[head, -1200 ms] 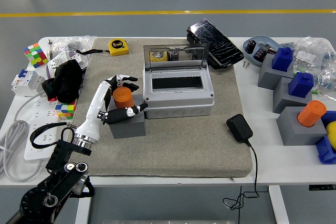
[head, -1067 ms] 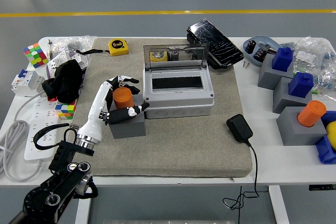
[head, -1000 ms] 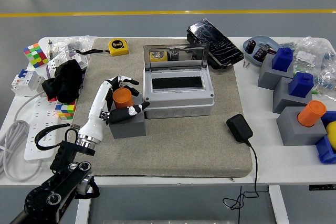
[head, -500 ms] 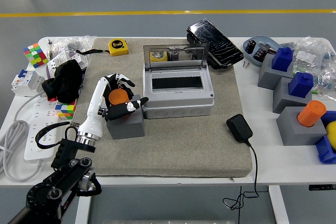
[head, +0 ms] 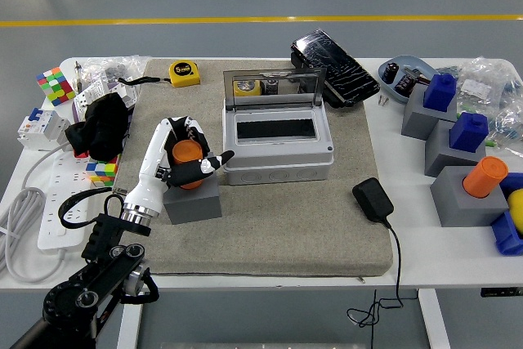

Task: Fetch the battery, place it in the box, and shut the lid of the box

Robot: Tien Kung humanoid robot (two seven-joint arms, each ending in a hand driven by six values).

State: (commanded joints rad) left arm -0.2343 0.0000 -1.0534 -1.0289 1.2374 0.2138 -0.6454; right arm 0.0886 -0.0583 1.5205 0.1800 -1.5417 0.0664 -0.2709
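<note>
The white counter (head: 404,259) carries a grey mat (head: 270,226) over its middle, and on the mat sits the grey box (head: 278,145), its clear lid (head: 274,87) standing upright at the back and its dark inside showing. The left arm (head: 98,271) comes in from the lower left corner and reaches up over the mat's left part. Just left of the box stands a small grey block (head: 194,199) with the battery (head: 188,154), an orange cylinder, upright in its top. The left robot hand (head: 181,157) is clasped around the battery, fingers (head: 186,127) curled over its far side and the thumb (head: 211,164) pressed across its near side toward the box. Behind the box lies a black case (head: 333,67), and a yellow tape measure (head: 184,73) rests near the mat's far left corner. A black adapter (head: 373,199) lies on the mat's right edge. At the counter's right end, more grey blocks (head: 462,194) hold blue and orange pieces.
</note>
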